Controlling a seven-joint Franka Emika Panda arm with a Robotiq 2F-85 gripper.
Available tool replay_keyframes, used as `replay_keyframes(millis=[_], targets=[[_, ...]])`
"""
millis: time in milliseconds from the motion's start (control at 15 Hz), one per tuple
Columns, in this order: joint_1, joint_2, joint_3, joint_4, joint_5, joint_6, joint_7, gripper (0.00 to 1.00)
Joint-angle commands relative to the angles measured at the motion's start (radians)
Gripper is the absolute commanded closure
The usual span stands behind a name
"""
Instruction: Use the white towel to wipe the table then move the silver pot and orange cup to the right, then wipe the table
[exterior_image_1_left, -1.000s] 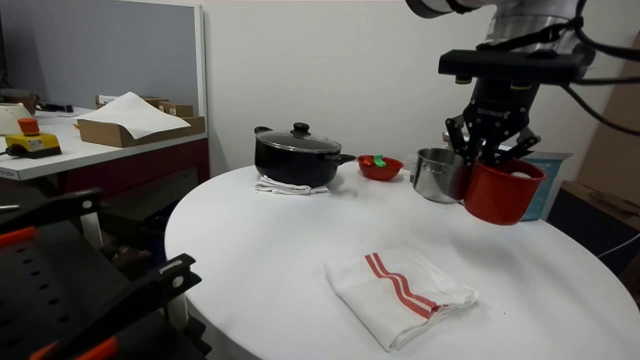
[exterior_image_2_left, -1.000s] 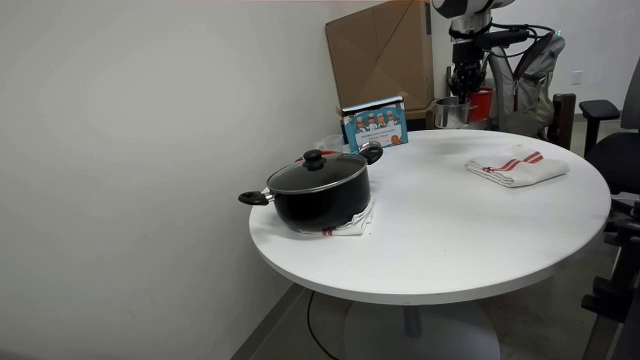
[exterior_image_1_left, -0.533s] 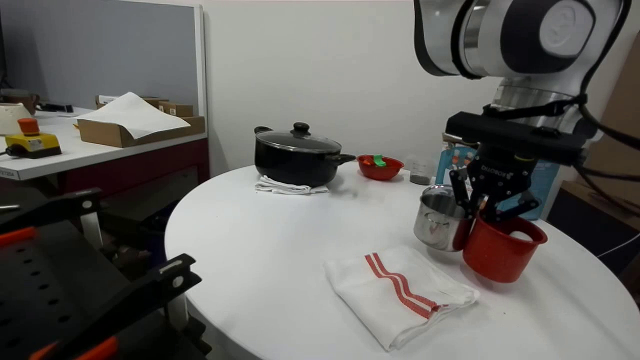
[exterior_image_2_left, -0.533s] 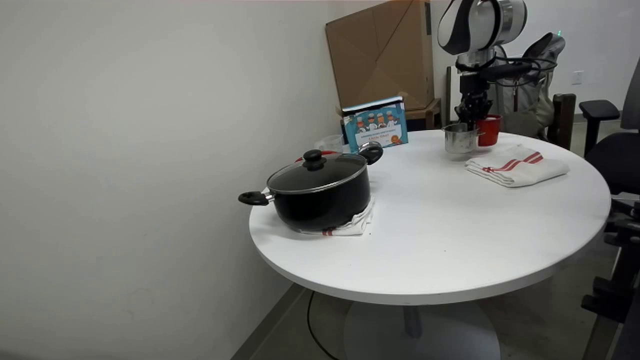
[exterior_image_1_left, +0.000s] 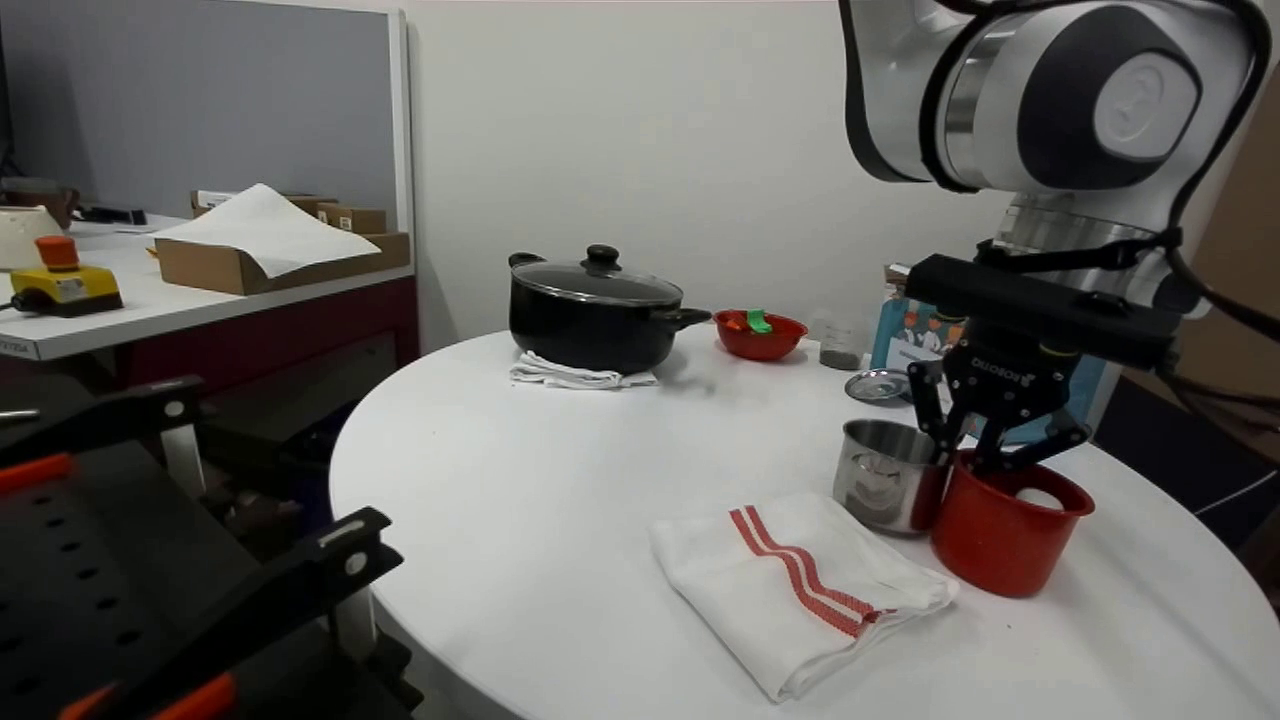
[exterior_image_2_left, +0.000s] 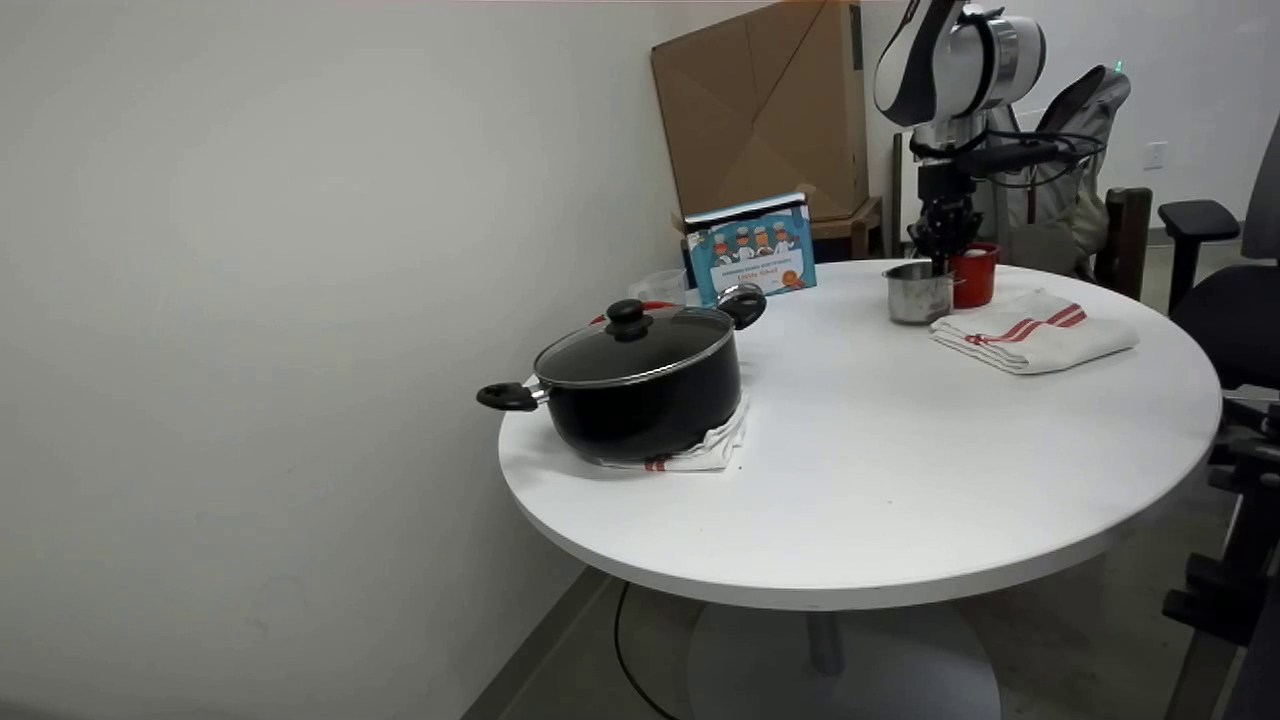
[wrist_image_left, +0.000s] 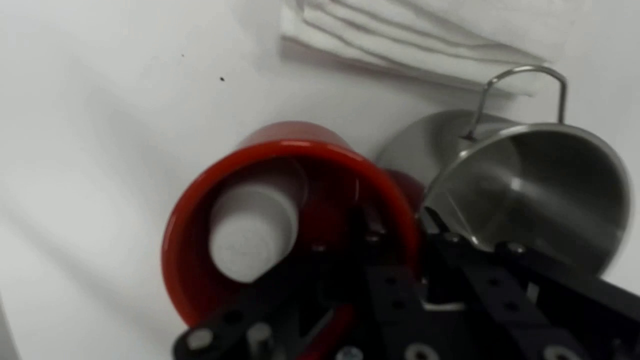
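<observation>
Since the earlier frames, the Robotiq gripper (exterior_image_1_left: 957, 462) has lowered the silver pot (exterior_image_1_left: 884, 488) and red-orange cup (exterior_image_1_left: 1003, 537) to the round white table (exterior_image_1_left: 500, 520); in an exterior view they stand toward its right edge, just beside the white towel (exterior_image_1_left: 790, 590). The table's top is smooth and plain. Along the wall-side edge, a black lidded pot (exterior_image_1_left: 592, 322) rests on a folded cloth (exterior_image_1_left: 575, 375), near a shallow red bowl (exterior_image_1_left: 760, 343). Around the table are a pale wall (exterior_image_1_left: 620, 130), a cardboard box (exterior_image_2_left: 765, 110) and a gray backpack (exterior_image_2_left: 1072, 200). The jaws are releasing the two vessels' adjoining walls, one jaw inside each. The silver pot is shiny, with a wire handle; the cup is glossy (a white cylinder (wrist_image_left: 252, 232) is inside). The towel is folded, crossed by red stripes.
</observation>
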Motion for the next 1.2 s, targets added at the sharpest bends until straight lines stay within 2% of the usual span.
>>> replay_keyframes(millis=[0,200,467,800,1133], targets=[[-0.021,0.003,0.017,0.041,0.013,-0.035,-0.015,0.5],[-0.027,-0.029,0.025,0.021,0.019,-0.022,-0.024,0.3],[-0.032,-0.133,0.049,-0.069,0.038,-0.021,-0.033,0.01],[-0.023,-0.352,0.075,-0.299,0.085,-0.011,-0.076,0.0],[0.003,-0.58,0.043,-0.558,0.132,0.008,-0.09,0.0]])
